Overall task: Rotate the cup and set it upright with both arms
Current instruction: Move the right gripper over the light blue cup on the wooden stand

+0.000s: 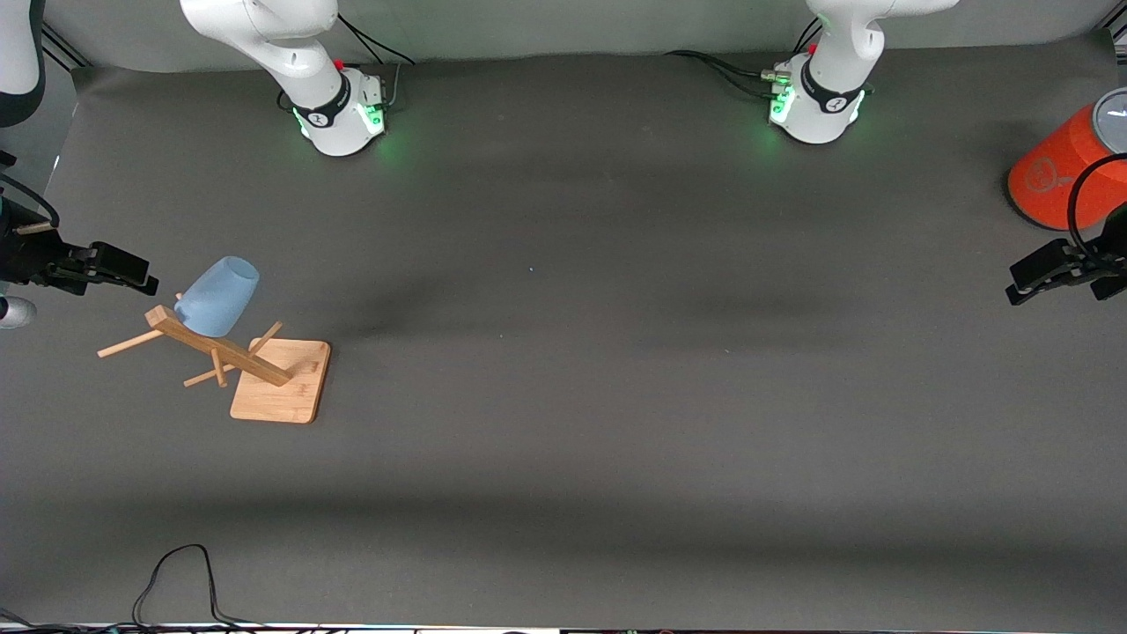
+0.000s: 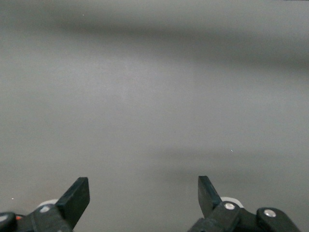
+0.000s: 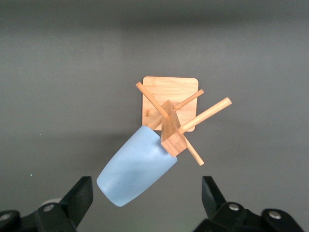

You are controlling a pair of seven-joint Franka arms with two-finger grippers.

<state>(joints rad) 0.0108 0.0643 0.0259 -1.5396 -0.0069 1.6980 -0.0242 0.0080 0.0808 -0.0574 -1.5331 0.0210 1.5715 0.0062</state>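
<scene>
The pale-blue cup hangs mouth-down and tilted on a peg of a wooden rack, at the right arm's end of the table. In the right wrist view the cup lies between and ahead of my open fingers, not touched. My right gripper is open and empty, higher than the cup; it also shows in its own wrist view. My left gripper is open and empty at the left arm's end of the table; its wrist view shows only bare mat.
The rack stands on a square wooden base. A large orange cylinder with a grey top stands at the left arm's end. A black cable loops at the table's edge nearest the front camera.
</scene>
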